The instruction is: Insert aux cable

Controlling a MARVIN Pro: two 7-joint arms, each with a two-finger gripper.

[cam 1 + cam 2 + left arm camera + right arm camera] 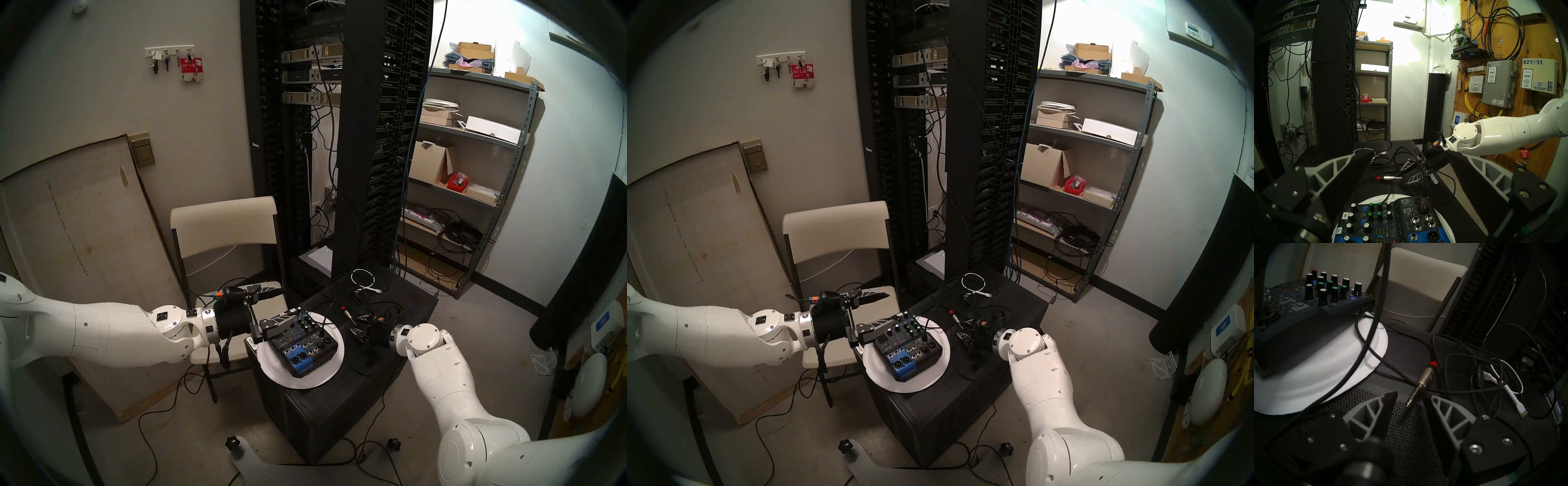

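Currently: aux cable (1421,378) loose on black case (1403,351).
Right gripper (1412,400) released, empty; approach squarely, clench barrel behind tip.

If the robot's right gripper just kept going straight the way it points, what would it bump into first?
Probably the aux cable's plug: its silver tip lies on the black perforated top just ahead of the open right gripper, roughly between its fingers. Depth is hard to judge.

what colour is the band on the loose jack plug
Red, on the jack plug; clearest in the right wrist view.
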